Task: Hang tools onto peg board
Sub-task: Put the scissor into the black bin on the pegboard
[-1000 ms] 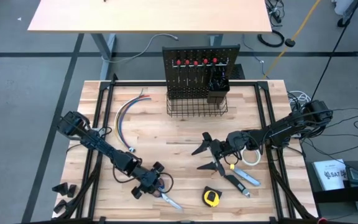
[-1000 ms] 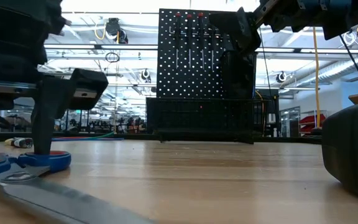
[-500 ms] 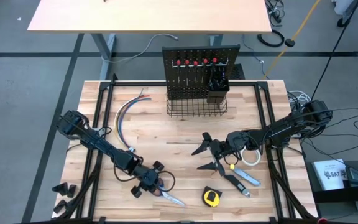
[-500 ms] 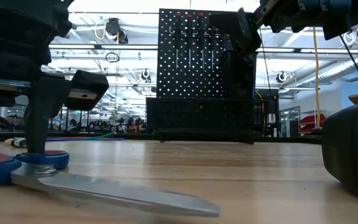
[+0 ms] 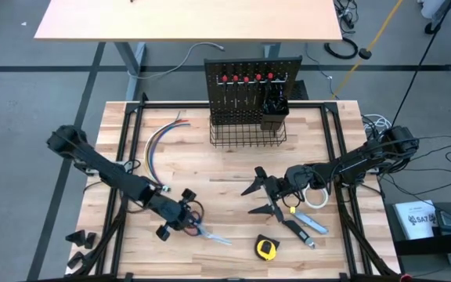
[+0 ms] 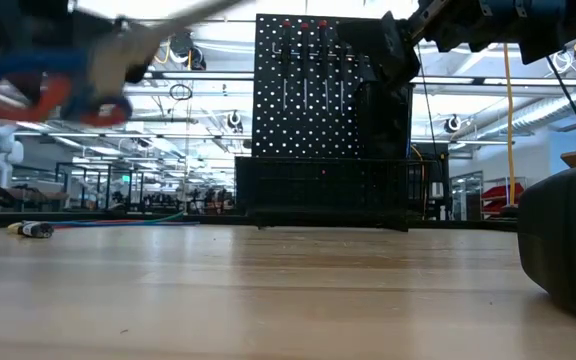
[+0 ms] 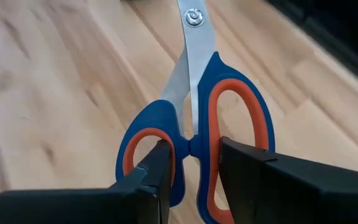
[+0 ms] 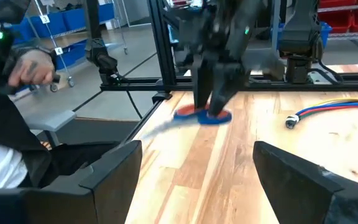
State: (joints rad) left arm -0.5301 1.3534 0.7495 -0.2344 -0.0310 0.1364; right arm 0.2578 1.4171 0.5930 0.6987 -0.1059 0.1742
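Observation:
The scissors (image 7: 194, 112), with blue and orange handles and silver blades, are in the air over the table's near left part, and my left gripper (image 7: 194, 180) is shut on them. From above the blades (image 5: 214, 237) stick out past my left gripper (image 5: 188, 223). The low view shows the scissors (image 6: 58, 90) blurred, high above the wood. My right gripper (image 5: 258, 196) hovers open right of centre, with nothing between its fingers. The peg board (image 5: 249, 90) stands upright at the far edge, with red-handled screwdrivers (image 5: 245, 78) hanging on it and a wire basket (image 5: 247, 135) at its base. My left gripper pinches the scissors where the two handle loops meet (image 7: 191, 142), between its two fingers (image 7: 160, 171). One finger stands at the small loop, the other at the large loop. The fingers come slanting down from the table's left. The scissors are lifted clear, blades pointing away from the gripper.
A yellow tape measure (image 5: 266, 249), a grey-blue utility knife (image 5: 310, 228) and a white tape roll (image 5: 317, 197) lie near the right gripper. A bundle of coloured wires (image 5: 159, 142) lies at the far left. A person's bare hand (image 8: 33, 65) shows beyond the table.
My left gripper has risen and drawn a little toward the table's left edge, taking the scissors with it. The scissors, whose blades lay on the wood, are now lifted clear of the table. My right arm has kept still.

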